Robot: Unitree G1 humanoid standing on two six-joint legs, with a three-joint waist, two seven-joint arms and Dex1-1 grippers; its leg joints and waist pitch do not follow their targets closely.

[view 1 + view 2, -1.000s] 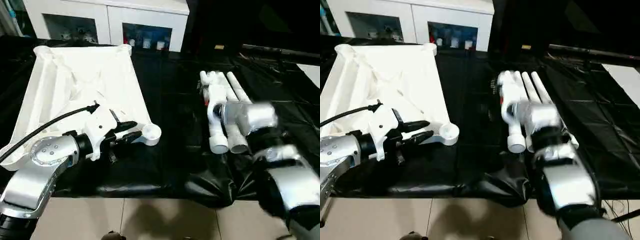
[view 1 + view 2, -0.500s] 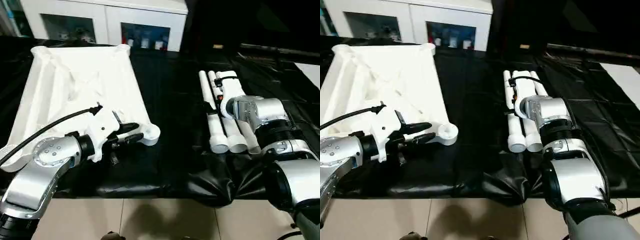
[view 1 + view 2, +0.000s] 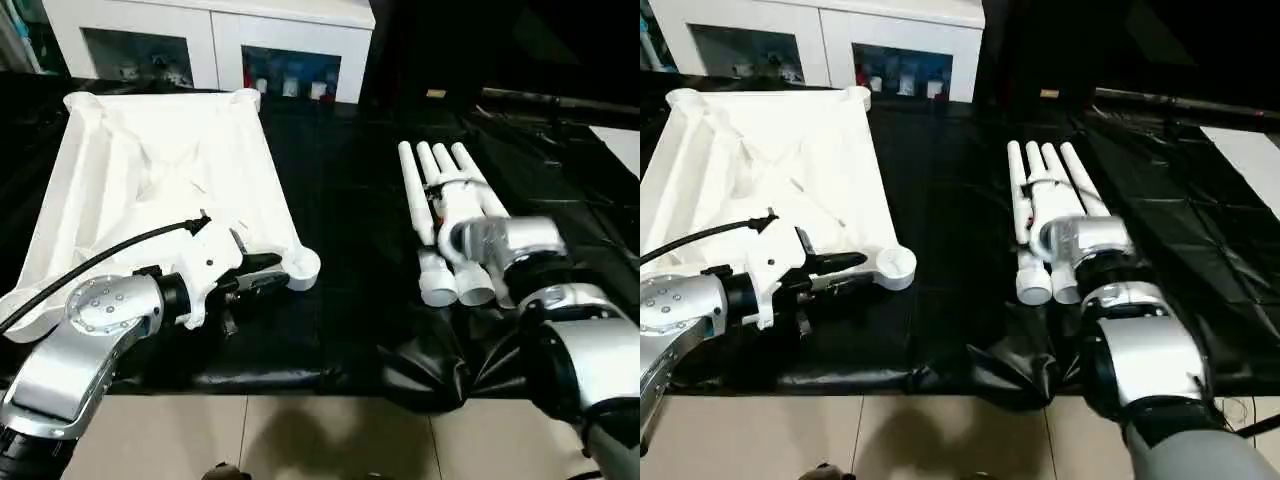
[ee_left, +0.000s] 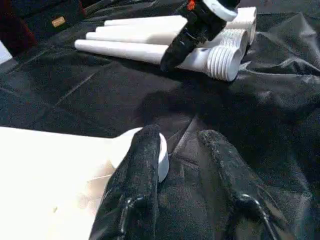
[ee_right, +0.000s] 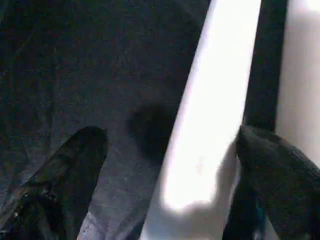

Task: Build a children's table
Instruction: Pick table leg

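The tabletop [image 3: 170, 190] lies upside down on the black sheet [image 3: 340, 200], ribbed underside up, with a round corner socket [image 3: 303, 265] at its near corner. The left gripper [image 4: 185, 170] sits right at that socket: one black finger [image 4: 142, 165] rests against the socket's rim, the other finger is just beside it over the sheet, off the plastic. The jaws stand partly apart and clamp nothing. Behind this gripper the tabletop stretches away toward a white cabinet [image 3: 210, 35] with glass doors; small items stand on its shelves, but any print on them is too small to read.

Well apart from the left gripper, across a bare stretch of sheet, the legs [image 3: 440, 210] lie side by side in a bundle, threaded ends toward the robot. The right gripper [image 5: 165, 165] is down over them with its fingers spread wide, one white leg lying between them; one finger [image 5: 270, 165] touches that leg's side, the other stands clear over the sheet. It is released, not gripping.

No brand, label or writing can be read on the tabletop or legs.
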